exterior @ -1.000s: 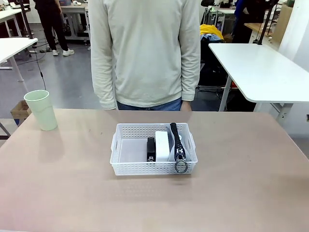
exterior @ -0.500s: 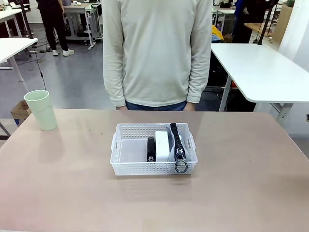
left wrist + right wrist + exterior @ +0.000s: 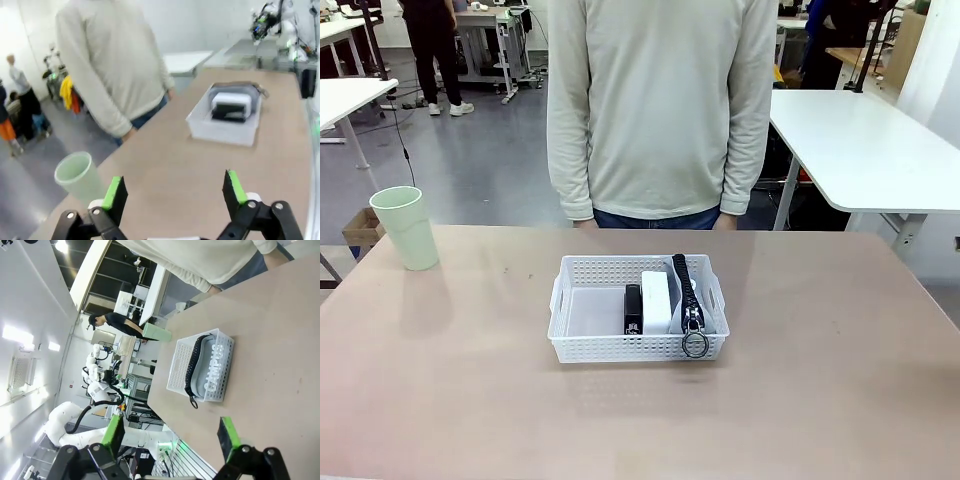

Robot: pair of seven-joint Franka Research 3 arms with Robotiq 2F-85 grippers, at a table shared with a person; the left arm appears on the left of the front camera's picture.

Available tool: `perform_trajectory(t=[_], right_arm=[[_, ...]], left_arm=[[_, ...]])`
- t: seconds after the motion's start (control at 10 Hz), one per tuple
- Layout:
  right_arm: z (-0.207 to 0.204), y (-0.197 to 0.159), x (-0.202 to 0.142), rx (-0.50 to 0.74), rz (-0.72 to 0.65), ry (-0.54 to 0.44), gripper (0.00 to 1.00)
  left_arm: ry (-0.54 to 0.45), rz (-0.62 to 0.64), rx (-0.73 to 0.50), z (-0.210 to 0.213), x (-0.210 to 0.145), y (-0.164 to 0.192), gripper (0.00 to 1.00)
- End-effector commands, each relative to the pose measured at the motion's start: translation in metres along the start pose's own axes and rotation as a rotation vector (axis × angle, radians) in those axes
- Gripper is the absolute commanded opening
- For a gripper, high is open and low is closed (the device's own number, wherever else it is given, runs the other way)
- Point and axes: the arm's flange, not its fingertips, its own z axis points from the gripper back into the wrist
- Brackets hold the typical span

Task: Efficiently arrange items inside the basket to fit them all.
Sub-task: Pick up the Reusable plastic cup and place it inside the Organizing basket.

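Plainly, both green-padded jaws gape empty, well apart from the perforated white plastic basket.

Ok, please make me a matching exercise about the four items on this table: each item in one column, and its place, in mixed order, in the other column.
Items
1. pale green cup
2. black stapler
3. white box
4. grey zip pouch

Places
A. in the basket, between two other items
B. on the table, outside the basket
C. in the basket, nearest its right wall
D. in the basket, beside its bare left half

Pairs: 1-B, 2-D, 3-A, 4-C
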Motion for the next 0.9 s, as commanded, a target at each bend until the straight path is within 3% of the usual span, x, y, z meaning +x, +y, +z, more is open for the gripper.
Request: perform_trajectory(t=[0.0, 0.1, 0.3, 0.6, 0.7, 0.8], right_arm=[[0.000, 0.003, 0.002, 0.014, 0.007, -0.007, 1.00], [0.000, 0.003, 0.002, 0.014, 0.007, -0.007, 1.00], [0.000, 0.003, 0.002, 0.014, 0.007, -0.007, 1.00], [0.000, 0.003, 0.002, 0.014, 0.007, -0.007, 1.00], [0.000, 0.003, 0.002, 0.014, 0.007, -0.007, 1.00], [0.000, 0.003, 0.002, 0.014, 0.007, -0.007, 1.00]], left_arm=[[0.174, -0.009, 0.084, -0.052, -0.040, 0.019, 1.00], [0.224, 0.020, 0.029, -0.068, -0.056, 0.022, 1.00], [0.364, 0.037, 0.054, -0.092, -0.090, 0.033, 1.00], [0.480, 0.083, 0.215, -0.103, -0.110, 0.052, 1.00], [0.414, 0.200, 0.171, -0.098, -0.090, 0.050, 1.00], [0.464, 0.086, 0.141, -0.095, -0.108, 0.046, 1.00]])
